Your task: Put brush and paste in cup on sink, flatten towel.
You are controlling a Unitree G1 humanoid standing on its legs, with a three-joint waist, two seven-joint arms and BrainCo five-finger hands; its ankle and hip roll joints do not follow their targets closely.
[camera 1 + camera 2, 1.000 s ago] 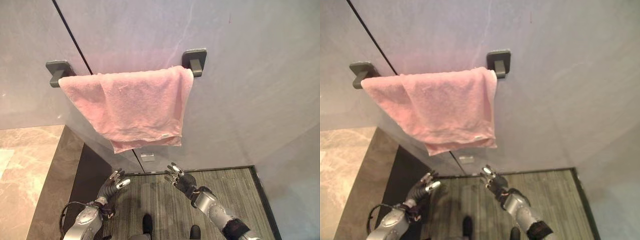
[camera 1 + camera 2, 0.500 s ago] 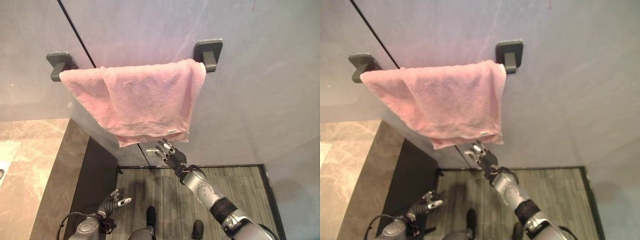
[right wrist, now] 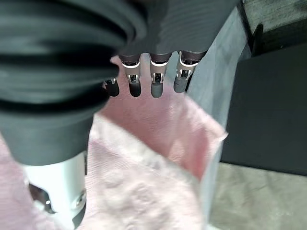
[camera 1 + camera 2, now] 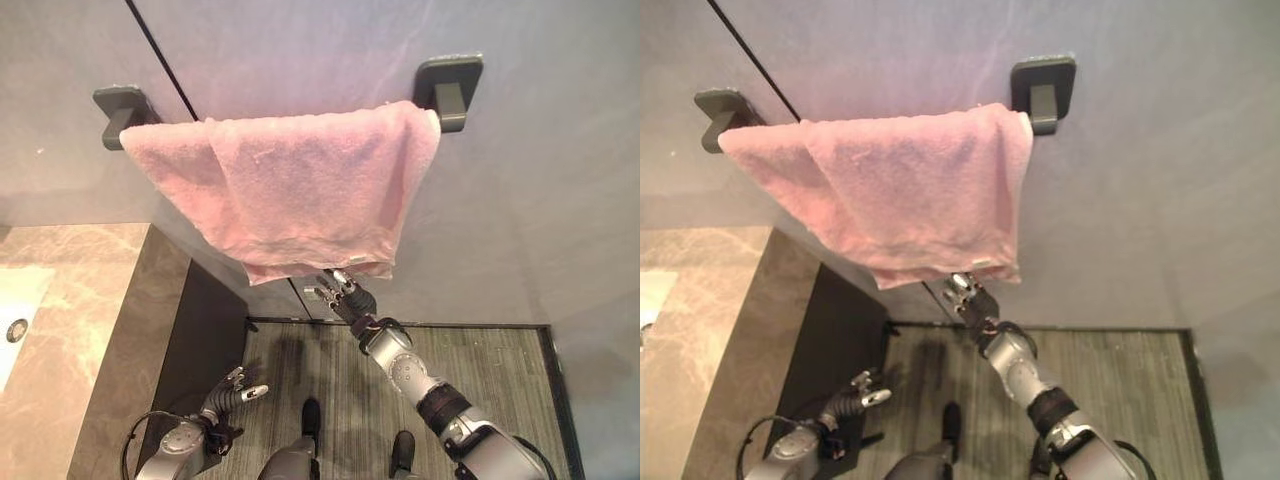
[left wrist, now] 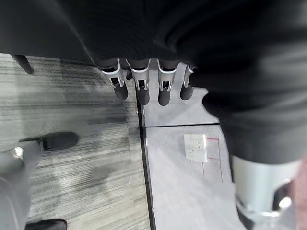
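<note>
A pink towel hangs over a grey bar on the wall, doubled in uneven layers with a slanted lower edge. My right hand is raised just under the towel's lower right corner, close to its hem. In the right wrist view its fingers are straight and open, with the pink towel right past them. My left hand hangs at my side, well above the floor, open and holding nothing. In its wrist view the fingers are straight.
Two grey brackets carry the bar on the grey wall. A marble counter with a white sink lies at the left, above a dark cabinet side. A white wall socket sits low on the wall.
The right hand has moved forward and slightly up to the towel's lower edge. The left hand has dropped lower. The camera has shifted, so the whole scene sits differently.
</note>
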